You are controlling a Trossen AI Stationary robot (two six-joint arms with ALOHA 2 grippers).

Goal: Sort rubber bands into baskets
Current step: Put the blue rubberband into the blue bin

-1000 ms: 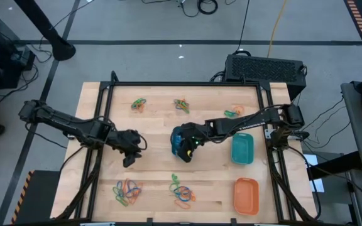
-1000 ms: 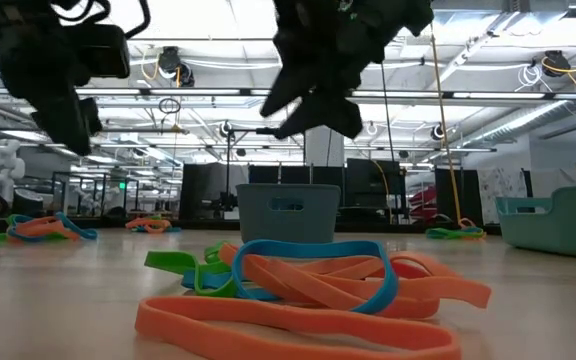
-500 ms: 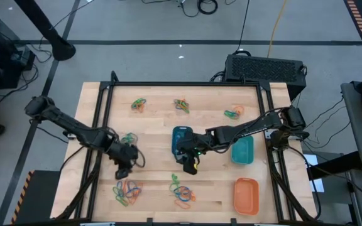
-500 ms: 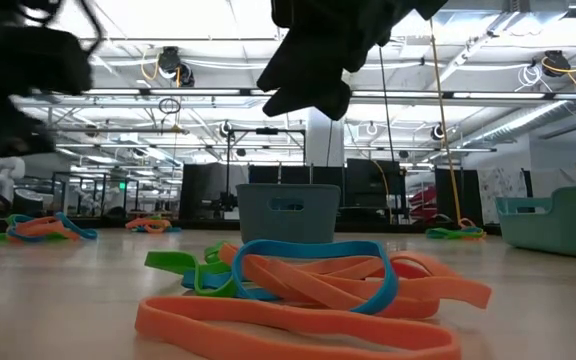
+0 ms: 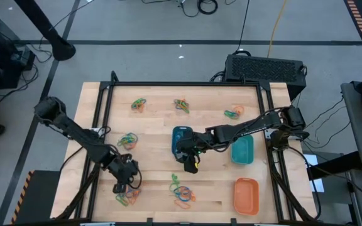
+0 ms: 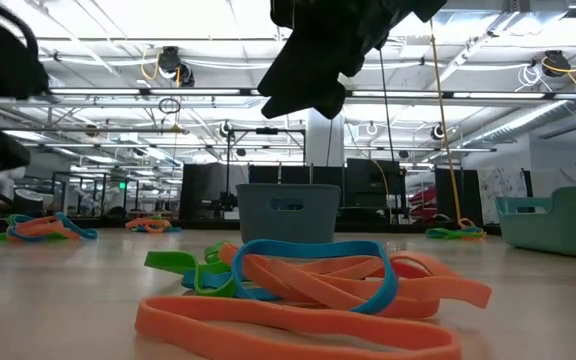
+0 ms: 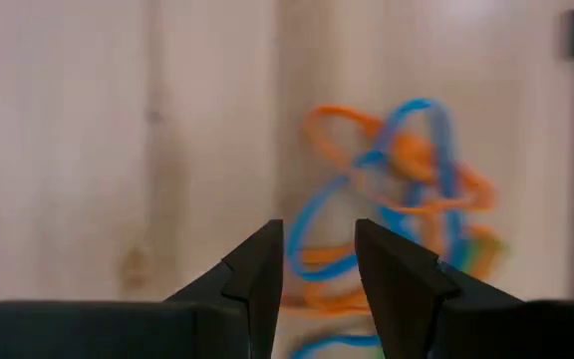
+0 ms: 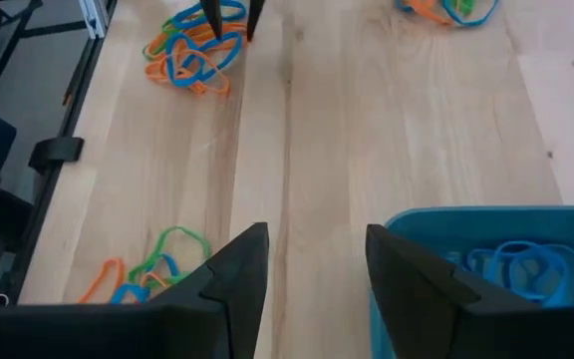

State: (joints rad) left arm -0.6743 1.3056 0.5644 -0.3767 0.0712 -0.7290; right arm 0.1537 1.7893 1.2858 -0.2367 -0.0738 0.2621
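Wooden table [image 5: 156, 125] strewn with 6 tangles of rubber bands [image 5: 181, 105], blue, green and orange mixed. Blue basket [image 5: 180, 139] near the centre with blue loops already inside, teal basket [image 5: 242, 150] at 3 o'clock, orange basket [image 5: 246, 194] at 5 o'clock.

At 7 o'clock: left gripper [image 5: 119, 186] right over a tangle [image 5: 127, 196], fingers a narrow gap apart, nothing between them, blue and orange loops just ahead in the wrist view. At 6 o'clock of the blue basket: right gripper [image 5: 191, 166], fingers spread and empty, raised off the wood in the low view.

Risks, as a judgement:
- Pinching 2 or more knotted loops at once, so dragging a wrong colour into a basket.
- Closing over a flat band and missing it, since so thin against the wood.
- Snagging the whole tangle and pulling it toward the table edge at 7 o'clock.
- Stretching a caught band and flinging it on release.
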